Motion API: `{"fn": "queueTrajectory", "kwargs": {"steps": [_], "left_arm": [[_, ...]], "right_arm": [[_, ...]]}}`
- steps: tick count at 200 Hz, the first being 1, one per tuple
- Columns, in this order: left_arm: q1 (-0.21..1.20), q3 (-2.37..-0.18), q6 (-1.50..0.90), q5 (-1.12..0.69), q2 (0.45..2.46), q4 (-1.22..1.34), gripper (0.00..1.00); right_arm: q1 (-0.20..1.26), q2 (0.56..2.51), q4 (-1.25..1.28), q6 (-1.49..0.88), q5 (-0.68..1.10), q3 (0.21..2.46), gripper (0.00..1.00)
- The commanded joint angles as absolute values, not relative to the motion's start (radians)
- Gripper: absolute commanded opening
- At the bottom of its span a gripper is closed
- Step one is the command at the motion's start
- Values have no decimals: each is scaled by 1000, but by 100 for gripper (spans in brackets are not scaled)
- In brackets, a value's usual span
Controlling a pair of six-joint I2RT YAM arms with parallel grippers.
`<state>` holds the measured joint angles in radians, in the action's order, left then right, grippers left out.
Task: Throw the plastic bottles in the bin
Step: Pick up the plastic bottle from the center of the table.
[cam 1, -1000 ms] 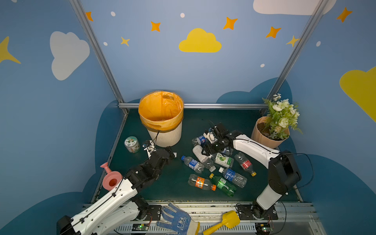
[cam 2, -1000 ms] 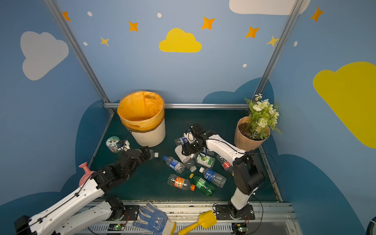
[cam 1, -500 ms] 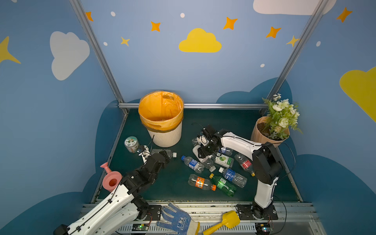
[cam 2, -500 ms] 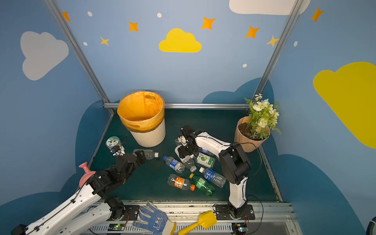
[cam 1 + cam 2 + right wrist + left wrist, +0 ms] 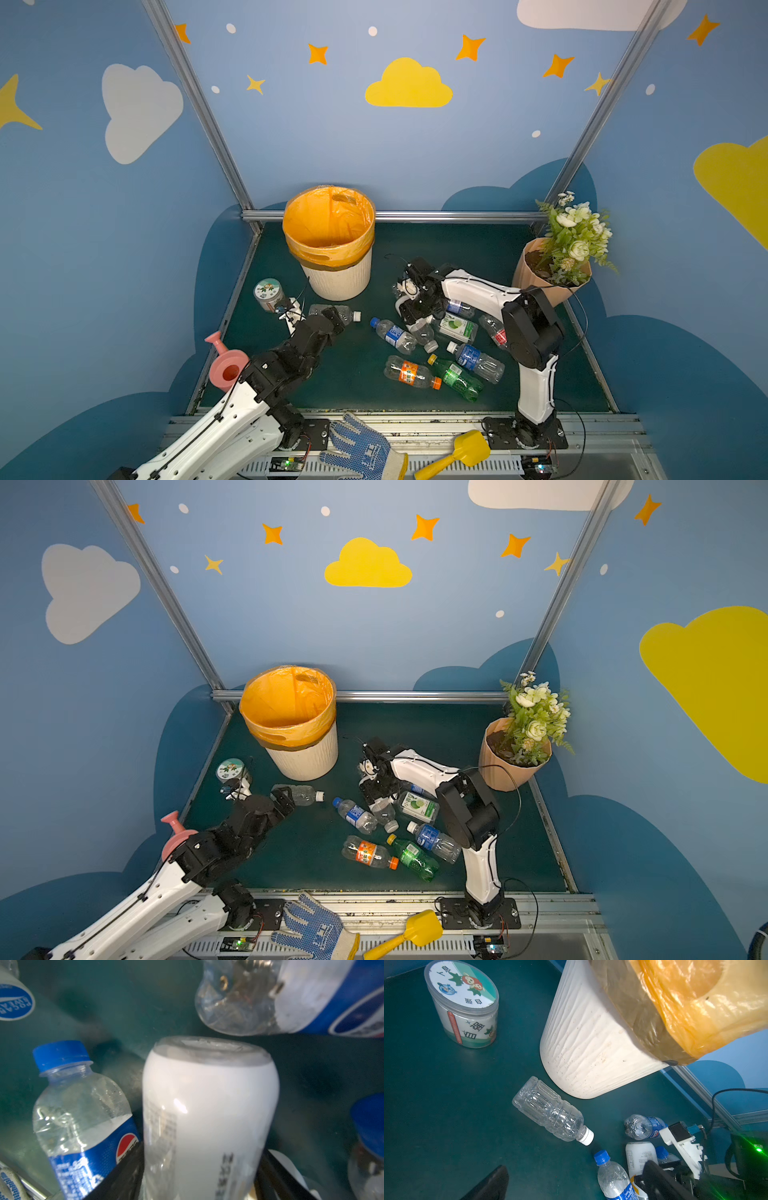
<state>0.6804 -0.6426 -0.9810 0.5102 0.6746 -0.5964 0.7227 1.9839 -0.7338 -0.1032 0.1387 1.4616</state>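
- Right gripper [image 5: 199, 1159] clamps a white-labelled bottle [image 5: 209, 1105]; left gripper [image 5: 573, 1180] stands apart.
- Dark green worktop [image 5: 436, 249], blue cloud-painted walls [image 5: 374, 158].
- Clear bottle [image 5: 305, 794] lies flat, cap toward 3 o'clock.

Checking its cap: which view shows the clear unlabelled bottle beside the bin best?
Left wrist: the clear bottle lies whole and close, white cap on. Both top views show it small, partly behind the left pincer. Right wrist misses it.
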Motion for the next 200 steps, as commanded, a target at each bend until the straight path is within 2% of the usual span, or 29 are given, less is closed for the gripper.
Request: {"fn": "queueTrajectory", "kwargs": {"steps": [1, 16, 35, 45, 148, 200], "left_arm": [[673, -632, -982, 535, 665, -630, 100], [672, -632, -983, 537, 660, -634, 100], [671, -633, -985, 541, 658, -638, 100], [671, -634, -985, 543, 655, -639, 100], [668, -636, -983, 548, 655, -650, 100], [667, -623, -989, 548, 655, -647, 100]], "right_arm": [[729, 2006, -759, -89, 140, 1491, 75], [729, 2012, -757, -92, 154, 1495, 74], [729, 2009, -755, -96, 169, 1499, 63], [729, 1996, -753, -100, 173, 1499, 61], [666, 1648, -710, -131, 224, 1507, 61], [630, 1368, -392, -187, 232, 1394, 65]]}}
